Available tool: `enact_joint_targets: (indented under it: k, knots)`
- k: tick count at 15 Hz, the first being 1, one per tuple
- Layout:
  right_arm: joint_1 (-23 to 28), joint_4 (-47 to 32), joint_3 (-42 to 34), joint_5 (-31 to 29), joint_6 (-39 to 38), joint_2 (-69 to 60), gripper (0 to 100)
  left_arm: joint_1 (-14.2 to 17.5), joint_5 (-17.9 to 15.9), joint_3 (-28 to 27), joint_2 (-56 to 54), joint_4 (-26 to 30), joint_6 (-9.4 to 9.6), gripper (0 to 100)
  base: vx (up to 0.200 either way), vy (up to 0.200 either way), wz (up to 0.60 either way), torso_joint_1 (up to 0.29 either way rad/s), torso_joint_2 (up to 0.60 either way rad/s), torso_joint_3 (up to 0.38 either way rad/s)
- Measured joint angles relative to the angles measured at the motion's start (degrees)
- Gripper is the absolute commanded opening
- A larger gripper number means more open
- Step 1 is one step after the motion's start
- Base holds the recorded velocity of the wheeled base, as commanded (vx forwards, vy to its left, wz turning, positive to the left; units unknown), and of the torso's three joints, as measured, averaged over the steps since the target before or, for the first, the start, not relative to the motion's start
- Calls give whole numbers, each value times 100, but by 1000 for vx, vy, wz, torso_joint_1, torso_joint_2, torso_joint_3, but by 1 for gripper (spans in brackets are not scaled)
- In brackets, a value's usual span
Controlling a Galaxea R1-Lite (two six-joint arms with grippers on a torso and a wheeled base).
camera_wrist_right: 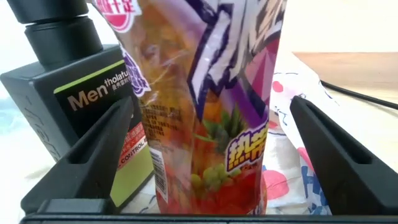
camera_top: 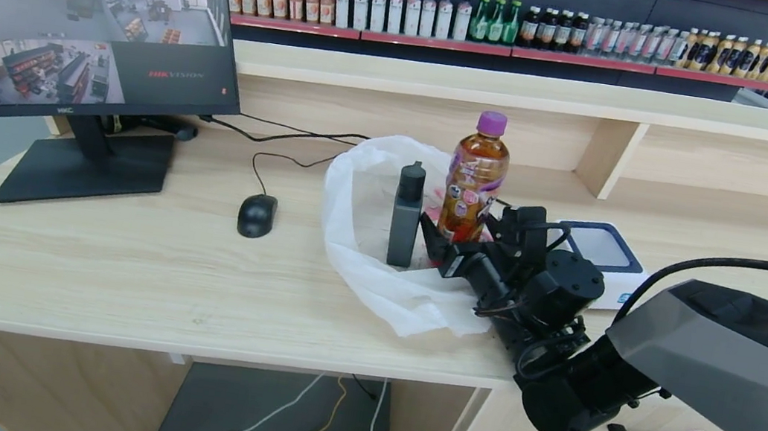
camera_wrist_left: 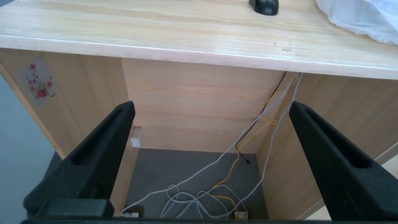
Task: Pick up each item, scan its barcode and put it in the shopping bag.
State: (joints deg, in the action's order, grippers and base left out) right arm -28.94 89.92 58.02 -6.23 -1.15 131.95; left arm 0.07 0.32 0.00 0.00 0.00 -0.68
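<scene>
Wooden counter [camera_top: 84, 263] carries monitor [camera_top: 44, 10]; mouse [camera_top: 256, 215]; white shopping bag [camera_top: 402, 301]; scanner [camera_top: 601, 246] just beside bag.

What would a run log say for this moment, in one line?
right gripper: open, astride bottle | bottle: upright on bag | left gripper: open, facing desk

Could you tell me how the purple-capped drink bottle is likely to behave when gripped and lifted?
The drink bottle looks nearly full, so probably heavy for its size. It stands tall and narrow, so a nudge could tip it towards the grey bottle beside it. Its glossy wrap may prove slippery.
</scene>
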Motion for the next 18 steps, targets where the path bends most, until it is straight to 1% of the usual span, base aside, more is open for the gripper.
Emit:
enact_joint_targets:
  k: [8,13,16,18]
  knots:
    - [15,0,-221,0,0,-194,100,0,1,0,2,0,0,100,0,0,0,0,0,0]
    - [15,-1,-542,-1,0,-494,100,0,1,0,0,0,0,100,0,0,0,0,0,0]
    - [-30,0,-1061,0,6,-1020,100,0,0,0,0,0,0,100,0,0,0,0,0,0]
    - [-165,2,-1475,0,63,-1527,100,0,1,0,0,0,2,100,0,0,0,0,0,0]
